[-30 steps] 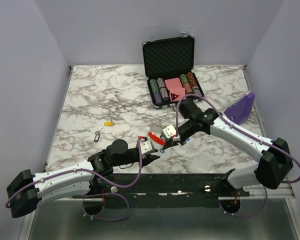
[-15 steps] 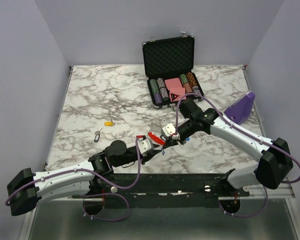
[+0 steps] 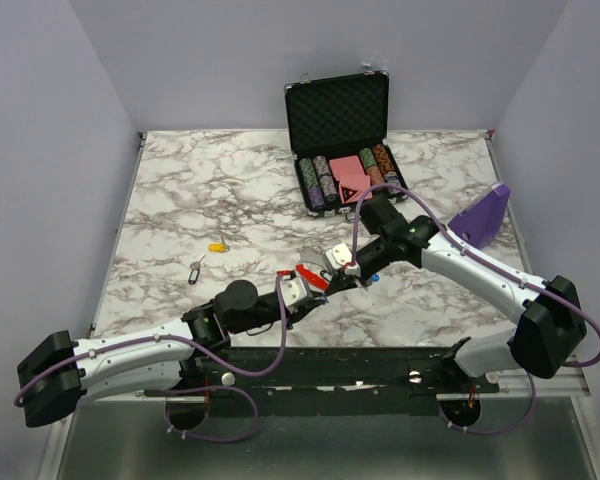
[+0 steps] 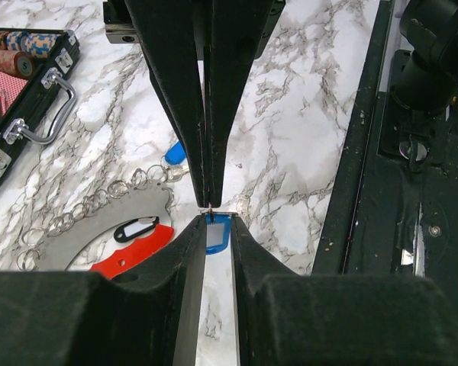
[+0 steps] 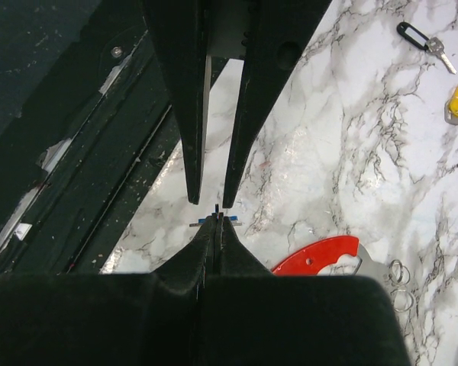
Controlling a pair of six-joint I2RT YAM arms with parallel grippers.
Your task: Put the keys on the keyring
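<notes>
Left gripper (image 4: 216, 220): fingers narrowly parted, flanking the blue-tagged key (image 4: 217, 233); contact unclear.
Keyring (image 4: 133, 255): lying on the marble table (image 3: 230, 190), just beside both grippers' tips.
Right gripper (image 5: 217, 219): fingers pressed together, pinching that key's top.

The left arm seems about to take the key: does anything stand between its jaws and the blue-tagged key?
Nothing visible. The small silver key with a blue oblong plastic tag sits in the gap between the left gripper's open jaws; the shut right gripper pinches its top end.
</notes>
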